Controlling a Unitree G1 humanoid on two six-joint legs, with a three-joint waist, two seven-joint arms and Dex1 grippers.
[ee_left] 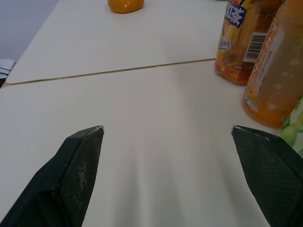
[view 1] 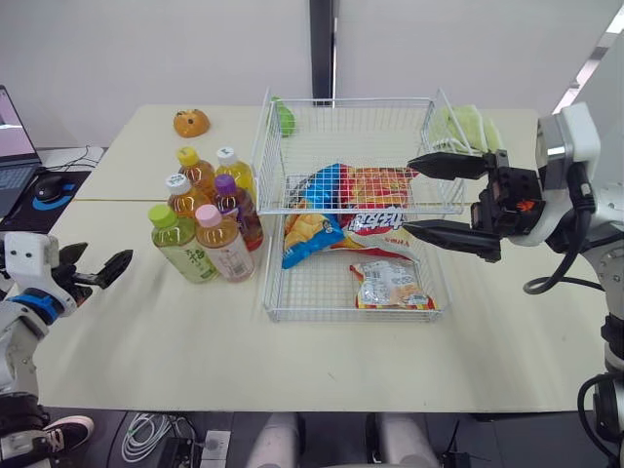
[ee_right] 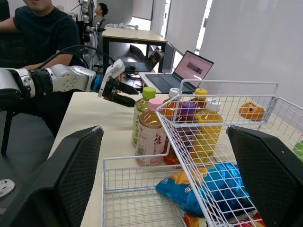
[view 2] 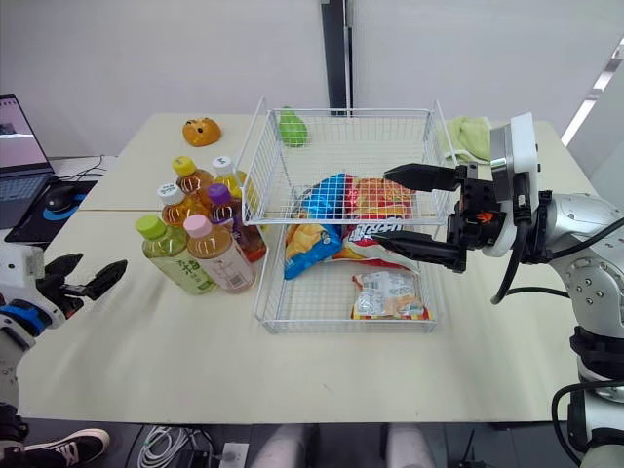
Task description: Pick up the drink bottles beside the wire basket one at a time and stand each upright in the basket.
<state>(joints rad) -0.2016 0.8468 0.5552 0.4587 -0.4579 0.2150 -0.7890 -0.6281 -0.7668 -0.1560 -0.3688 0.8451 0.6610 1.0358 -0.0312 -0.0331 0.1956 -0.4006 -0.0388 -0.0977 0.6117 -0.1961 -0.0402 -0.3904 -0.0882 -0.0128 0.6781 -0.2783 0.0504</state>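
Note:
Several drink bottles stand upright in a cluster on the table, just left of the wire basket [view 1: 356, 314]. A green-capped one [view 1: 175, 242] and a pink-capped one [view 1: 222, 246] are in front, and a purple-capped one [view 1: 237, 208] stands against the basket's wall. My left gripper [view 1: 102, 258] is open near the table's left edge, a short way left of the bottles, with nothing in it. Two amber bottles [ee_left: 272, 71] show in the left wrist view, ahead of its fingers [ee_left: 80, 165]. My right gripper [view 1: 409, 195] hangs open over the basket's right side, empty.
Snack bags [view 1: 346, 190] lie in the basket, one flat packet [view 1: 390, 283] near its front. An orange toy [view 1: 192, 123] sits at the back left and a green cloth [view 1: 468, 127] at the back right. A laptop [view 1: 15, 146] and a mouse [view 1: 49, 187] are left of the table. A person [ee_right: 42, 33] sits beyond.

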